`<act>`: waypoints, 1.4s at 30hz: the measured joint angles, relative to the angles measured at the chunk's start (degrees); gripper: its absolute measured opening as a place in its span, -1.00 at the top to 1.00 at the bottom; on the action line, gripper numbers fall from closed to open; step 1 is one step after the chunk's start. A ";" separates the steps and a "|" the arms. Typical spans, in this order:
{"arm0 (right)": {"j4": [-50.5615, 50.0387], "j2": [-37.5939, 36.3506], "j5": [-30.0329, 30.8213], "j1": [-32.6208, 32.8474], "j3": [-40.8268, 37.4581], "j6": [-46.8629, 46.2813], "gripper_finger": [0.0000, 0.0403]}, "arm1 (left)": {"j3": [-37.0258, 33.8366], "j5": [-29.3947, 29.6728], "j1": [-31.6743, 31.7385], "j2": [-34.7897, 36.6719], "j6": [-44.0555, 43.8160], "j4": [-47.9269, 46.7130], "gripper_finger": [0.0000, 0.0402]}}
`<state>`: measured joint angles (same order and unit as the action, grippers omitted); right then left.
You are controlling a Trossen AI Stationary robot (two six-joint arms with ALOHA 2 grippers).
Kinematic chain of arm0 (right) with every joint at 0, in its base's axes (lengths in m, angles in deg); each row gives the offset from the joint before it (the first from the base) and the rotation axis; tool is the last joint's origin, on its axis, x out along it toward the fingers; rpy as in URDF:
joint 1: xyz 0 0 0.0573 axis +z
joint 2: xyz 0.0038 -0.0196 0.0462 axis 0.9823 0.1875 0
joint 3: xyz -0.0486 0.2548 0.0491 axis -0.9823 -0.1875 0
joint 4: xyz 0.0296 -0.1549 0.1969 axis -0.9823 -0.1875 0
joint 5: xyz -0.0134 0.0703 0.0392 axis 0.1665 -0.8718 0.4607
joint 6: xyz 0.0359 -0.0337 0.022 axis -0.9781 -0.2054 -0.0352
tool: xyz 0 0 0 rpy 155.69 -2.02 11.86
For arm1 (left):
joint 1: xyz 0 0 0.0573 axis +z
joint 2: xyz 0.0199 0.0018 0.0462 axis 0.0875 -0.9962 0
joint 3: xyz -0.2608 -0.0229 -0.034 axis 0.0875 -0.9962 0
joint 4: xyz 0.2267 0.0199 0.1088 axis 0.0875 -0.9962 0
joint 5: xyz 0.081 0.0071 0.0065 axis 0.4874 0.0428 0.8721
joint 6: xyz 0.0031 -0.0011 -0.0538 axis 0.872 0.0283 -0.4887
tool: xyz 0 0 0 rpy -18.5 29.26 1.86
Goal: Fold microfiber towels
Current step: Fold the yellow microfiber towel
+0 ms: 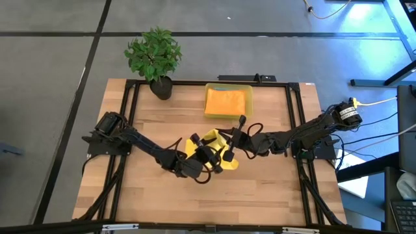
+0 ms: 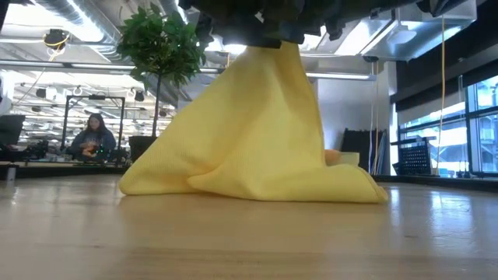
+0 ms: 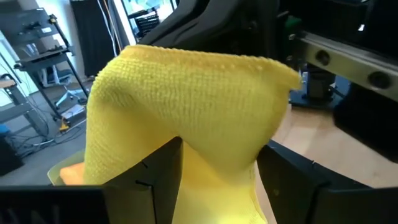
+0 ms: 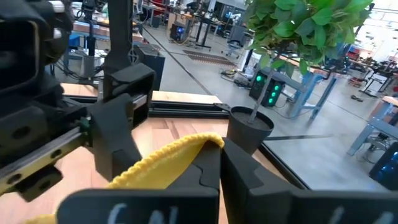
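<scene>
A yellow microfiber towel is held up at the table's middle by my right gripper alone. In the low view it hangs like a tent, with its lower part resting on the wood. My left gripper is closing on it on the left, and my right gripper is shut on it on the right, close beside the left one. An orange towel lies in the yellow bin at the far edge. Other towels are out of view. My left gripper has a bunched fold of the yellow towel between its two parted fingers; the cloth bulges out past them in several layers. The towel hangs below, and its lower part lies slack on the table. My right gripper is shut on the towel's hemmed edge, pinched between its two fingers. The edge runs off to one side of the fingers. The cloth hangs below the grip, its lower end on the table.
A potted plant stands at the table's far left corner. The yellow bin stands at the middle of the far edge. Bare wood lies toward the near edge. A person sits in the room beyond the table.
</scene>
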<state>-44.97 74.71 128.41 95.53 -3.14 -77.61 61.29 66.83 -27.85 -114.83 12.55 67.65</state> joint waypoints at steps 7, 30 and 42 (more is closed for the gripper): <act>-0.94 0.00 0.00 0.00 -0.01 0.07 0.99 | 0.00 5.36 -1.06 0.02 5.92 -0.24 0.30; -3.20 -1.93 -11.69 4.98 1.72 4.87 0.91 | -0.09 16.88 -16.57 17.29 33.42 -7.45 1.00; -12.37 6.96 -10.74 4.31 6.71 -1.29 0.01 | 0.00 14.74 -19.73 20.07 34.93 -9.44 1.00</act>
<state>-57.33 81.67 117.67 99.84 3.57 -78.90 61.29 81.57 -47.57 -94.76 47.49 58.20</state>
